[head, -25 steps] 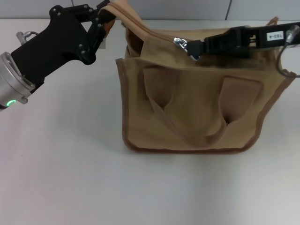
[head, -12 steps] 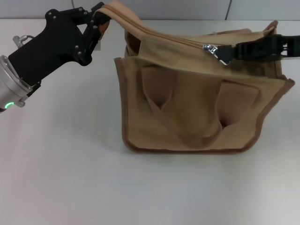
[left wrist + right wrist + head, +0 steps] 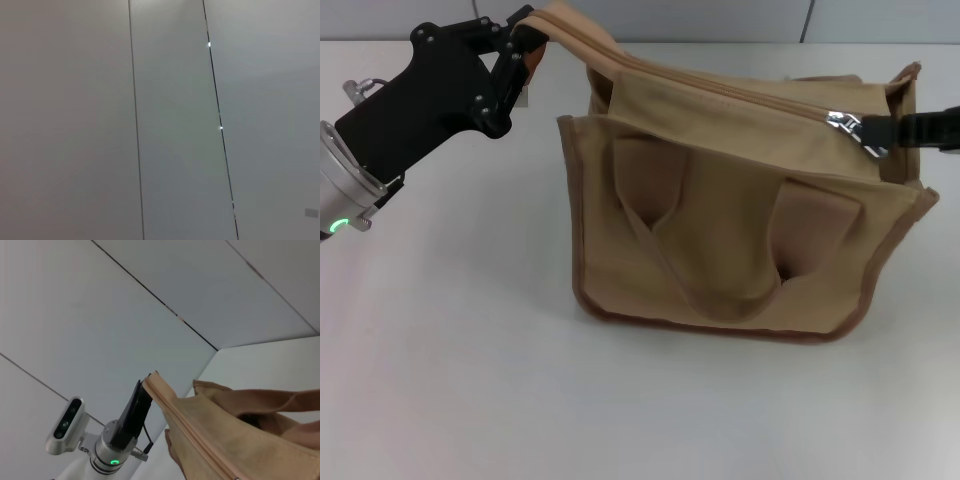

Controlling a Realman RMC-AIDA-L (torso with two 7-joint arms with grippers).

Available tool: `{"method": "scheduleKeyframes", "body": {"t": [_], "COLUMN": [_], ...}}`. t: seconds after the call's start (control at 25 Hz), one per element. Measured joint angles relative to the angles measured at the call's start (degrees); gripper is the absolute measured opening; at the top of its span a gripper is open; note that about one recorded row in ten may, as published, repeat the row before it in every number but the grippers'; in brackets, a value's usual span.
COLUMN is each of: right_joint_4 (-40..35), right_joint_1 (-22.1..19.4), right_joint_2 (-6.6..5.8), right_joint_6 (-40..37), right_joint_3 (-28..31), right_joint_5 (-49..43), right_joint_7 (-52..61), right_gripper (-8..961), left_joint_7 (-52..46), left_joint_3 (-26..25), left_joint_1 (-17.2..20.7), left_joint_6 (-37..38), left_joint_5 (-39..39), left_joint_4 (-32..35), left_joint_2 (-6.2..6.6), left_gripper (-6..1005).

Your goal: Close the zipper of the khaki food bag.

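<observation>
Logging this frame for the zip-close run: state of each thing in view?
Tan-khaki canvas food bag: upright on the white table, left top end pulled taut.
Khaki-taped zipper with silver slider: mostly closed, slider near the right end.
Left gripper: shut on the bag's left top end.
Right gripper: shut on the pull tab.

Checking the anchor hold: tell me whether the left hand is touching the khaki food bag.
Touching. The head view shows the left hand shut on the raised end of the khaki food bag, with the fabric pinched between its fingers; the right wrist view agrees.
</observation>
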Motion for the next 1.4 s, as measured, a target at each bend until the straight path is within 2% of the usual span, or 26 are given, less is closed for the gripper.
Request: {"method": "scheduleKeyframes", "body": {"t": [0.36, 1.12, 1.36, 1.4], "right_joint_4": [0.51, 0.86, 0.87, 0.87], "right_joint_1": [-1.71, -1.63, -1.97, -2.19], "right_joint_2": [-1.12, -1.28, -0.87, -0.76], "right_joint_6": [-1.98, -2.77, -3.00, -3.48], "right_joint_3": [3.71, 4.00, 5.22, 7.01], "right_joint_5": [-1.33, -1.29, -0.25, -0.05], "right_joint_7": [-1.38, -2.75, -6.92, -8.62], "right_gripper": [8, 9, 254, 290], "left_joint_7": [0.00, -0.61, -0.62, -0.65], "left_joint_3": [0.00, 0.06, 0.02, 0.01], "left_joint_1": [-0.39, -0.42, -0.46, -0.45], "left_joint_6": [-0.68, -0.67, -0.65, -0.64], "left_joint_5": [-0.02, -0.01, 0.01, 0.01], "left_joint_4": [-0.50, -0.49, -0.54, -0.56], "left_joint_2": [-0.02, -0.01, -0.11, -0.10], "left_gripper": [15, 15, 15, 15]}}
